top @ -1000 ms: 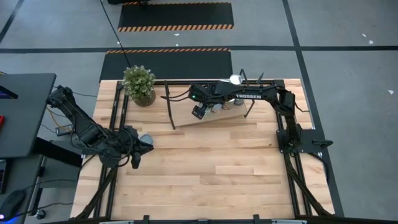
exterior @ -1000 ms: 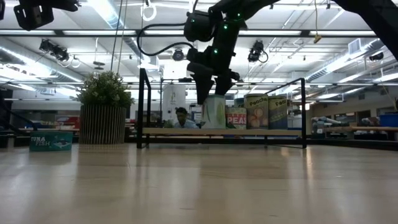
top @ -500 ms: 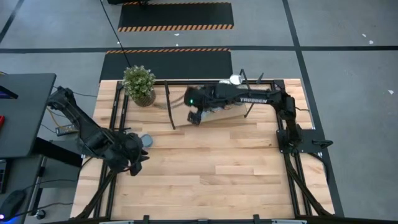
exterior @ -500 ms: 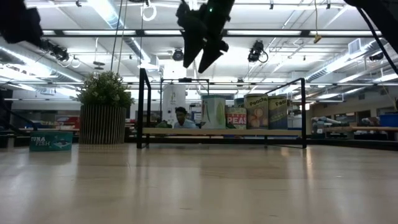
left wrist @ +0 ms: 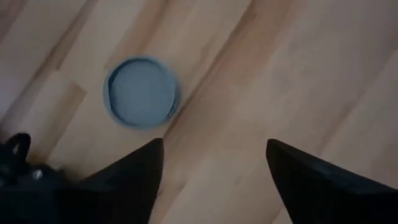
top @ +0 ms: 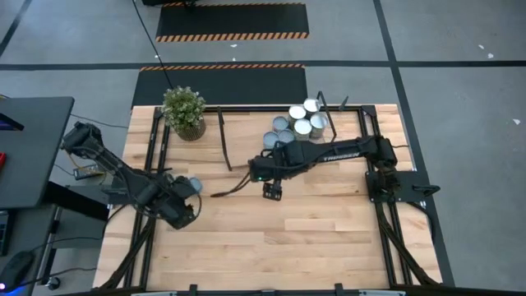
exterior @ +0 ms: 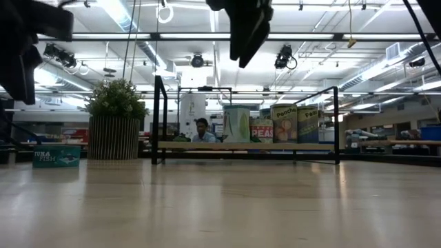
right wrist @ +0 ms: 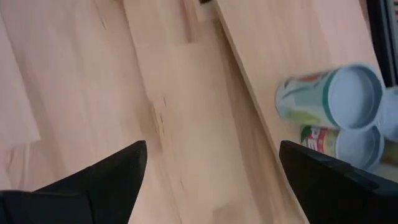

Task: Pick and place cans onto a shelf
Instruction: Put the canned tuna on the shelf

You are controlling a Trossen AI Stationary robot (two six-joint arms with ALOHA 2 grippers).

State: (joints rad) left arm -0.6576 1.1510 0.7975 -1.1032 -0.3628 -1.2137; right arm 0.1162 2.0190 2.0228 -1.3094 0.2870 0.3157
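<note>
A cluster of cans (top: 297,123) is seen standing upright on the shelf (top: 246,156) at the far side of the table (top: 312,238); their tops read silvery-white to bluish-grey from above. In the low view the cans (exterior: 275,124) are lined along the shelf board (exterior: 244,146), labels facing the camera; one label reads "PEAS". In the right wrist view two cans (right wrist: 333,109) are visible at the shelf edge, touching each other.

One further can (top: 192,185), flat and blue-topped, is noted on the table near the left edge, apart from the shelf. In the low view it appears as a teal tin (exterior: 56,156) marked "TUNA FISH", beside the potted plant (exterior: 116,127). The contents of the cans cannot be seen; all lids are closed.

The left gripper (top: 182,215) is held above the table just beside this tin; its fingers (left wrist: 130,180) are spread apart and nothing is held between them. The tin (left wrist: 142,92) lies ahead of the fingers, untouched.

The right gripper (top: 272,191) is positioned over the table in front of the shelf, fingers (right wrist: 106,177) wide apart, empty.
</note>
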